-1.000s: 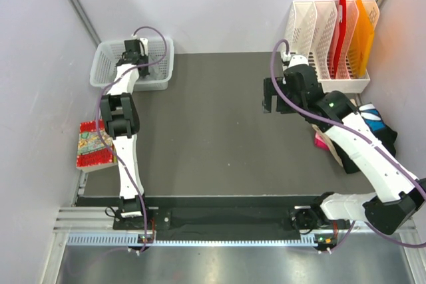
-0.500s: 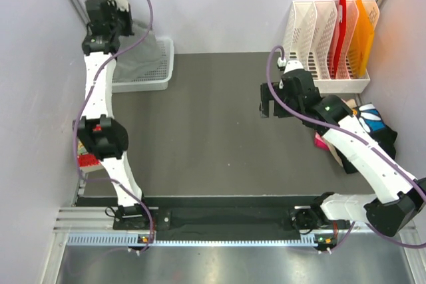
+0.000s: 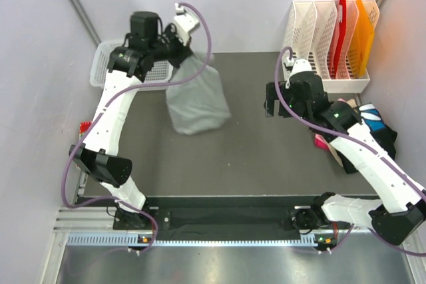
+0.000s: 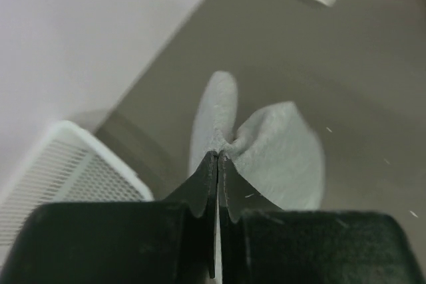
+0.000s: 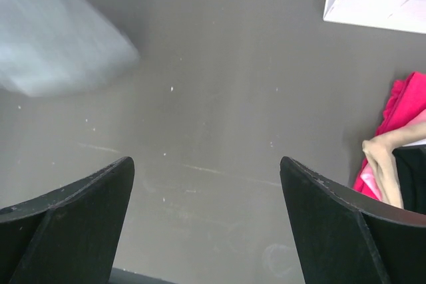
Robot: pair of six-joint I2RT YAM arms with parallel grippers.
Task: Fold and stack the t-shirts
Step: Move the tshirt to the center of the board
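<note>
The left gripper (image 4: pixel 218 159), in the upper left of the top view, is closed tight on a small pinch of the plain light grey cloth t-shirt (image 3: pixel 198 101). The shirt hangs from it as a bundle over the dark table (image 3: pixel 253 164), left of centre. I cannot tell if its hem touches the surface. In my judgement the grip takes only one fold of cloth, so the shirt may slip out when the arm swings. It may also land crumpled, because nothing spreads it. The right gripper (image 5: pixel 206 164), right of centre, stands wide and holds nothing, well apart from the shirt.

Counted from left to right, there are:
- one white plastic mesh basket (image 3: pixel 100 71)
- one grey shirt
- two grippers
- one white slotted rack (image 3: pixel 313 31) with one red divider (image 3: pixel 341 28) and one orange divider (image 3: pixel 365 28)
- one pile of other shirts (image 3: pixel 374 119) at the right edge, showing pink, black and blue-and-white cloth; I cannot tell how many lie there
</note>
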